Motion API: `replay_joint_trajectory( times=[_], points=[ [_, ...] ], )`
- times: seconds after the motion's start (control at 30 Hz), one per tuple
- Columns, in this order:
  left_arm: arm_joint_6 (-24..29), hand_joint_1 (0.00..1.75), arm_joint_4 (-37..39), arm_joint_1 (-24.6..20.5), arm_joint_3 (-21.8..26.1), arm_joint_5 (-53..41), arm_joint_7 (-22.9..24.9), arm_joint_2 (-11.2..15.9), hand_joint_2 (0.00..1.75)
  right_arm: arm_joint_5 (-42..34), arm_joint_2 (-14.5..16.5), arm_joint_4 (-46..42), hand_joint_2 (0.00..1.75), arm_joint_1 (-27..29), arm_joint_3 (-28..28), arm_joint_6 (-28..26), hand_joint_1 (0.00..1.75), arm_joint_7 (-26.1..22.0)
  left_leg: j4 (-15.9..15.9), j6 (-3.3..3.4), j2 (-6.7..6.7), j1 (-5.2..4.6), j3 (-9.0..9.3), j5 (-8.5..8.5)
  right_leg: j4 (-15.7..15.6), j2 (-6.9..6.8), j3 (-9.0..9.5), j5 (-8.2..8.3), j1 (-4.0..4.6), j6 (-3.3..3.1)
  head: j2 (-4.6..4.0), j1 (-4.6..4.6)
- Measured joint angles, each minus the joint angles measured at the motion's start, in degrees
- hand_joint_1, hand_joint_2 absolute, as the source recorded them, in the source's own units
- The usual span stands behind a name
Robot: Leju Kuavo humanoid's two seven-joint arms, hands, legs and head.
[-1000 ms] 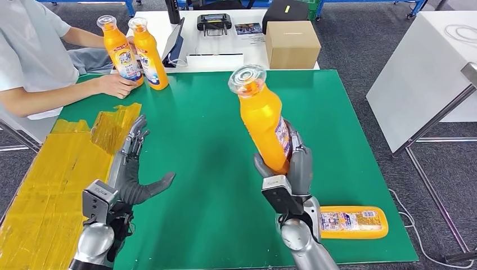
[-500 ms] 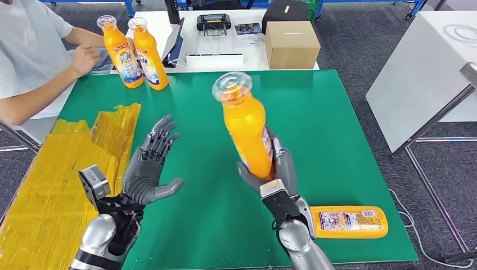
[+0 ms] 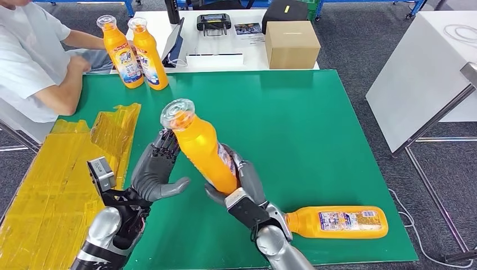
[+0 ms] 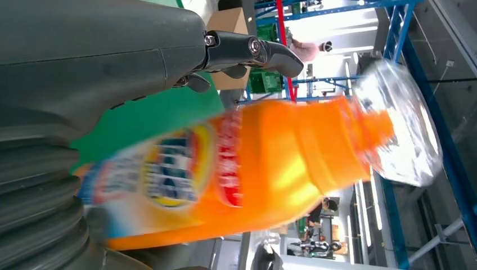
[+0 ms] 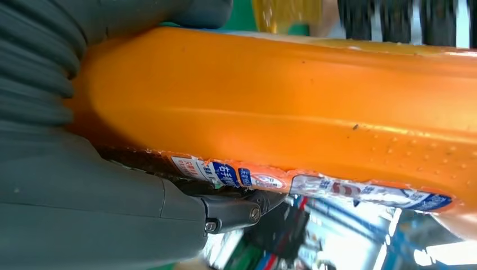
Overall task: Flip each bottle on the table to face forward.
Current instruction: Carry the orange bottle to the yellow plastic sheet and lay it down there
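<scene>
Head view: my right hand (image 3: pixel 243 185) grips the lower body of 1 bottle (image 3: pixel 203 147) and holds it off the green mat (image 3: pixel 315 129). Its long axis leans up and toward my left, with the clear cap (image 3: pixel 178 112) as the high end, close above the fingertips of my left hand (image 3: pixel 153 173). That left hand holds nothing, palm turned toward the bottle, fingers spread, just beside the bottle's upper half. I cannot tell whether they touch. So the bottle lies to the right of the free hand and the left is the nearer one for any handover. I judge that the next step is a transfer or a 2-handed turn. A 2nd bottle (image 3: pixel 337 221) lies flat on the mat near my right forearm, neck pointing toward it. 2 bottles (image 3: pixel 135 53) stand upright at the far left corner of the mat, beside a seated person (image 3: pixel 34 62).

Left wrist view: the held bottle (image 4: pixel 242 169) crosses the frame, blurred, its label facing this camera, the cap away from the palm. A dark finger (image 4: pixel 247 53) reaches over it with a gap showing between.

Right wrist view: the bottle's orange side (image 5: pixel 292 107) fills the grip, the label edge against a finger (image 5: pixel 236 211). The hold looks firm.
</scene>
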Motion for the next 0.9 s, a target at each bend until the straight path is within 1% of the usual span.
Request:
replay_joint_trajectory(
  times=[0.17, 0.73, 0.77, 0.87, 0.9],
  points=[
    [0.0, 0.00, 0.5, -0.4, -0.6, 0.1, 0.0, 0.0, 1.75, 0.1, 0.9, 2.9, 1.75, -0.4, 2.4, 0.3, 1.75, 0.2, 0.0, 0.00, -0.01, 0.00, 0.00, 0.00, 0.0, -0.01, 0.00, 0.00, 0.00, 0.00, 0.00, 0.00],
    [0.0, 0.00, 1.5, -1.0, -1.0, 0.3, 0.0, 0.0, 1.75, -0.4, 1.2, 7.1, 1.75, -2.1, 5.0, 1.0, 1.75, 0.1, 0.0, 0.00, 0.00, 0.00, 0.00, 0.00, 0.0, 0.00, -0.01, 0.00, 0.00, 0.00, 0.00, 0.00],
    [0.0, 0.20, 1.6, -1.1, -1.0, 0.2, 0.0, 0.0, 1.75, -0.5, 1.2, 7.3, 1.75, -2.2, 5.2, 1.0, 1.75, 0.1, 0.0, 0.00, 0.00, 0.01, 0.00, 0.00, 0.0, -0.01, -0.01, 0.00, 0.00, 0.00, 0.00, 0.00],
    [0.4, 1.51, 2.2, -1.4, -1.3, -0.7, -0.1, 0.0, 1.75, -1.1, 1.3, 7.8, 1.75, -2.3, 5.5, 1.0, 1.75, 0.1, 0.0, 0.00, 0.00, 0.00, 0.00, 0.00, 0.0, -0.01, 0.00, 0.00, 0.00, 0.00, 0.00, 0.01],
    [0.8, 1.75, 2.5, -1.6, -1.4, -1.1, -0.2, 0.0, 1.75, -1.3, 1.3, 7.9, 1.75, -2.3, 5.5, 1.0, 1.75, 0.2, 0.0, 0.00, 0.00, 0.00, 0.00, 0.00, 0.0, 0.00, 0.00, 0.00, 0.00, 0.00, 0.00, 0.01]
  ],
)
